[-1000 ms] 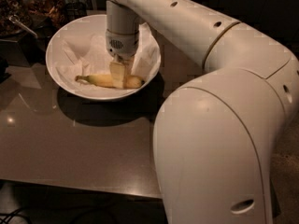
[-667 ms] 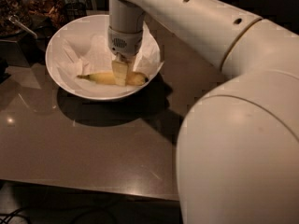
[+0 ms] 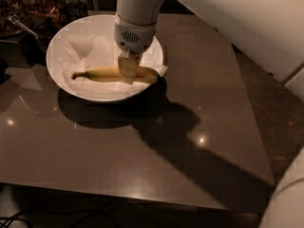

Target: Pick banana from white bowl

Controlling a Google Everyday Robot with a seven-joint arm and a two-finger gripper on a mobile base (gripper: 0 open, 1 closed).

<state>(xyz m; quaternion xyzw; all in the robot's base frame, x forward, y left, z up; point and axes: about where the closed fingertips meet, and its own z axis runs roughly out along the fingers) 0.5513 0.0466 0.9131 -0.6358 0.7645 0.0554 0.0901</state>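
The banana [image 3: 97, 73] hangs level from my gripper just above the crumpled white paper in the white bowl [image 3: 66, 87], at the table's back left, with its stem to the left. My gripper [image 3: 127, 70] reaches straight down from above into the bowl. Its pale yellow fingers [image 3: 127, 66] sit across the banana's right half, closed on it. The banana is held up off the paper. The part of it under the fingers is hidden.
The bowl stands on a dark glossy table [image 3: 142, 156]. Dark containers with food and a utensil [image 3: 28, 8] crowd the back left corner. My white arm [image 3: 228, 18] spans the upper right, and part of my body [image 3: 285, 198] shows at the lower right. Floor lies to the right.
My large arm link has swung out of the foreground to the right, uncovering the table. The gripper has stayed on the banana in the bowl, and the banana has been lifted with it.
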